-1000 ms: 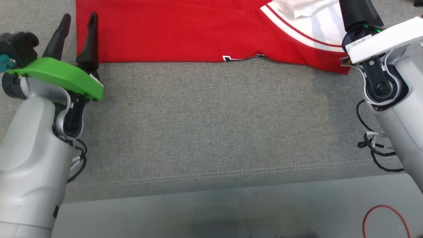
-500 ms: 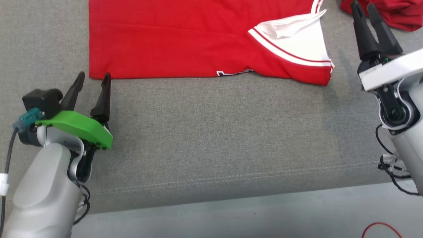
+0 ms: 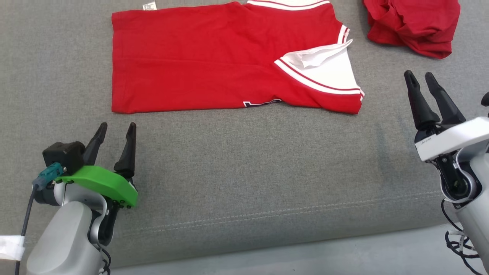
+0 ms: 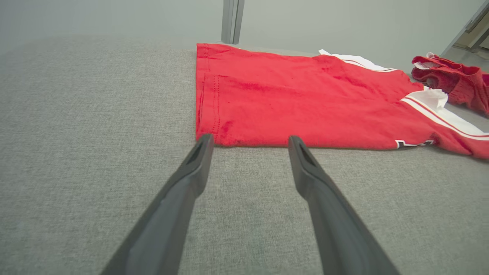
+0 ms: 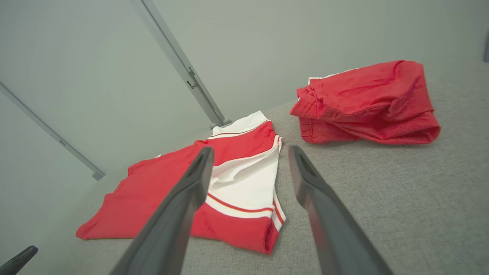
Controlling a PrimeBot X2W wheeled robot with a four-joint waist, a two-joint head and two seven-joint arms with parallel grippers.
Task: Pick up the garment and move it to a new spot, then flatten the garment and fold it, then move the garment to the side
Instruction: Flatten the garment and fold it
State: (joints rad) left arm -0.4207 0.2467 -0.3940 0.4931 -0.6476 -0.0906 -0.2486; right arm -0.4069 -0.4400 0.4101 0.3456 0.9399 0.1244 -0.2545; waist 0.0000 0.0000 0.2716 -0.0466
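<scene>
The garment (image 3: 198, 61) is a red shirt with a white, red-striped sleeve, lying flat and folded lengthwise on the grey fabric surface (image 3: 244, 160). My left gripper (image 3: 117, 126) stands open just short of the shirt's near left corner, touching nothing. In the left wrist view the garment (image 4: 290, 99) lies right beyond the left gripper (image 4: 250, 138). My right gripper (image 3: 418, 73) is open too, to the right of the sleeve end and apart from it. The right wrist view looks past the right gripper (image 5: 251, 149) at the garment (image 5: 168, 183).
A crumpled red cloth bundle (image 3: 414, 23) lies at the far right, beyond my right gripper, and shows as the bundle (image 5: 366, 103) in the right wrist view. A stitched seam (image 3: 267, 214) runs along the surface's near edge, with pale floor below. Grey walls stand behind.
The head camera has moved, so more of the garment shows. Both grippers have drawn back from the garment: the left from its corner, the right from over the sleeve. Both stayed open.
</scene>
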